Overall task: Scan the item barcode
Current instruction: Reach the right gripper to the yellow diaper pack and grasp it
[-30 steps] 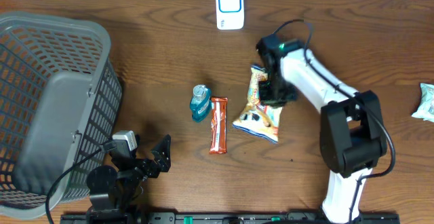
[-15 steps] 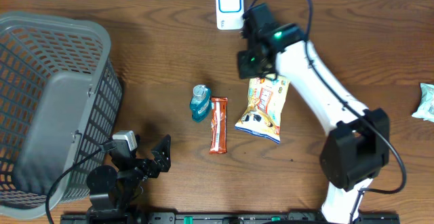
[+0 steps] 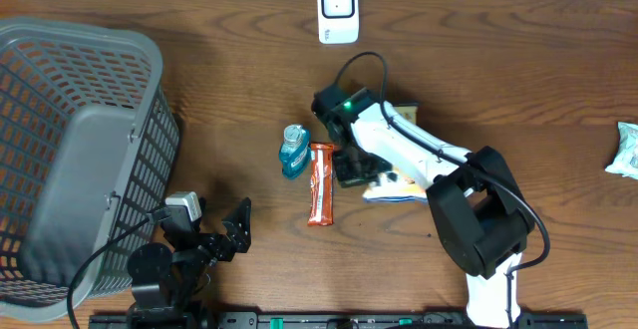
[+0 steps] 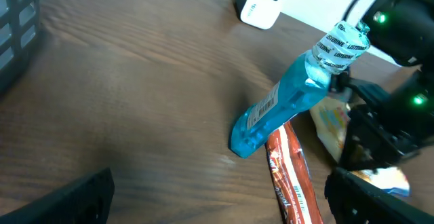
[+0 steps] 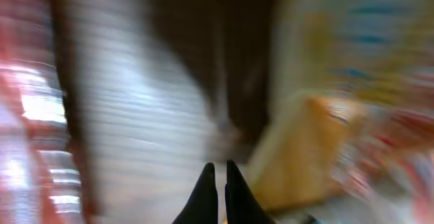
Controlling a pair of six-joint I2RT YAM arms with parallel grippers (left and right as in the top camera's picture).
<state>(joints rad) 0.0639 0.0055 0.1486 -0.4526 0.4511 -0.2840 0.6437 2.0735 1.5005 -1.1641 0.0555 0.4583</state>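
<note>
Grey basket (image 3: 140, 169) at left (bottle (image 3: 294, 151), bar (image 3: 320, 183) outside, mid-table)

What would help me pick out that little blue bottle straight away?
Start at the grey basket on the left and look right. The blue bottle stands there beside a red snack bar, the only translucent blue thing.

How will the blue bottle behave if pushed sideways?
The bottle stands upright and looks flattish, so it probably slides rather than rolls. Rigid plastic, seemingly liquid-filled: likely heavy for its size. The bar lies right beside it, so it may get shoved too.
</note>
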